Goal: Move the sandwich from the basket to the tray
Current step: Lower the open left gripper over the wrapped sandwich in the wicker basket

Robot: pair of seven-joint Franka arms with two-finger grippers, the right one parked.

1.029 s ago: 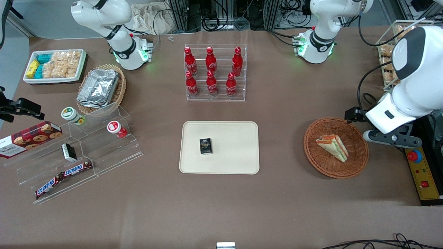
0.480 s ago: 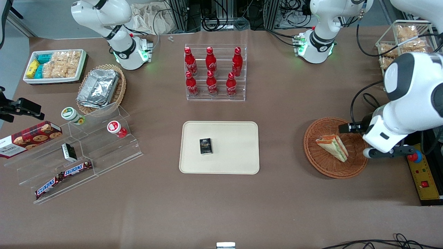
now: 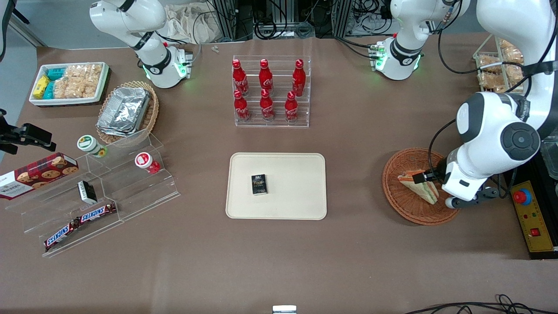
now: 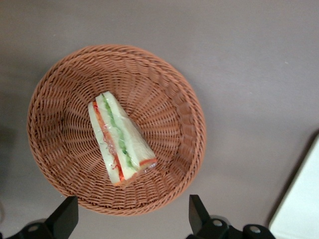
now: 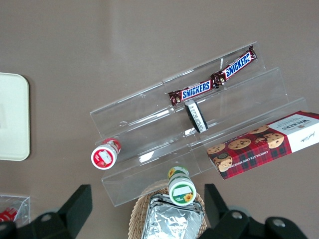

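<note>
The sandwich (image 3: 424, 190) (image 4: 119, 139), a wrapped white wedge with red and green filling, lies flat in the round reddish-brown basket (image 3: 392, 192) (image 4: 189, 99) toward the working arm's end of the table. My left gripper (image 3: 453, 192) (image 4: 132, 219) hangs above the basket's rim, open wide, with nothing between its black fingers (image 4: 197, 214). The sandwich is a little ahead of the fingertips and untouched. The cream tray (image 3: 301, 174) lies mid-table and bears a small black box (image 3: 259, 184).
A clear rack of red cola bottles (image 3: 270, 93) stands farther from the front camera than the tray. A yellow control box with a red button (image 3: 523, 197) sits beside the basket. Snack displays (image 3: 100, 192) fill the parked arm's end.
The left hand has come down almost straight and turned somewhat, nearer the sandwich. The sandwich and basket have not moved.
</note>
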